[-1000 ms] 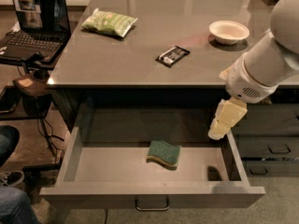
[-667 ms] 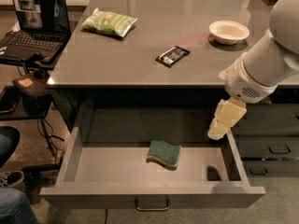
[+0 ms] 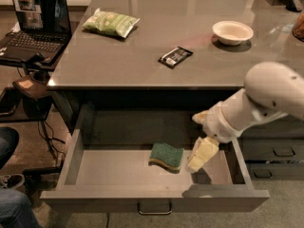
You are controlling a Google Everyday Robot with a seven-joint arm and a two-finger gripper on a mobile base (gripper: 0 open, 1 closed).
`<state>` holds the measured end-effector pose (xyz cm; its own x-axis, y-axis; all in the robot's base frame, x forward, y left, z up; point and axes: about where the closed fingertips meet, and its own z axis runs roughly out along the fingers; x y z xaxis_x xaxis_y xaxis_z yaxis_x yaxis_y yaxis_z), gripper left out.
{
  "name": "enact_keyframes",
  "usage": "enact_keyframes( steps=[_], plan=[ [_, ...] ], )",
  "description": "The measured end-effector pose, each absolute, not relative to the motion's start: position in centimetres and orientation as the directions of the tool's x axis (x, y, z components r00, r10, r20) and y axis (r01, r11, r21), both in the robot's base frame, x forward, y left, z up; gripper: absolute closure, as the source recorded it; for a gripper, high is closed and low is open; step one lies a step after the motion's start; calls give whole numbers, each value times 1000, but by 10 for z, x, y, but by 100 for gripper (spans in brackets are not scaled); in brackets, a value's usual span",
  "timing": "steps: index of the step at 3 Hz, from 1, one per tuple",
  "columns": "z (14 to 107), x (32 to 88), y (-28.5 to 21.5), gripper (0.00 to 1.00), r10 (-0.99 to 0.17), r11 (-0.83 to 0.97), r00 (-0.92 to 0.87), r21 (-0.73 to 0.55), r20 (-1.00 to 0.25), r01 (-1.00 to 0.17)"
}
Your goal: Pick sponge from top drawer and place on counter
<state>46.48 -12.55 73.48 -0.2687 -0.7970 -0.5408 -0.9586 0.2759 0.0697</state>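
Note:
The sponge [image 3: 167, 156], green on top with yellow foam below, lies on the floor of the open top drawer [image 3: 109, 172], right of its middle. My gripper [image 3: 201, 155] hangs inside the drawer just right of the sponge, close beside it, its pale fingers pointing down toward the drawer floor. It holds nothing that I can see. The white arm reaches in from the right, over the drawer's right wall. The grey counter [image 3: 142, 46] spans the view above the drawer.
On the counter lie a light-green snack bag [image 3: 110, 23], a small black packet [image 3: 175, 56] and a white bowl [image 3: 232, 32]. A laptop [image 3: 33, 18] sits on a stand at the left. Narrower dark drawers [image 3: 278, 151] are at the right. A person's legs show at bottom left.
My arm has lowered and moved left, bringing the gripper down into the drawer beside the sponge. The sponge has not moved.

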Motion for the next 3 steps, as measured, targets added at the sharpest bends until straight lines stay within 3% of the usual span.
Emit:
enact_keyframes(
  steps=[2,3],
  plan=[
    [715,466,-116,0,-761,273,-282,106,-585,-956],
    [681,470,-92,0,-649,302,-326,161,-687,-940]
  ],
)
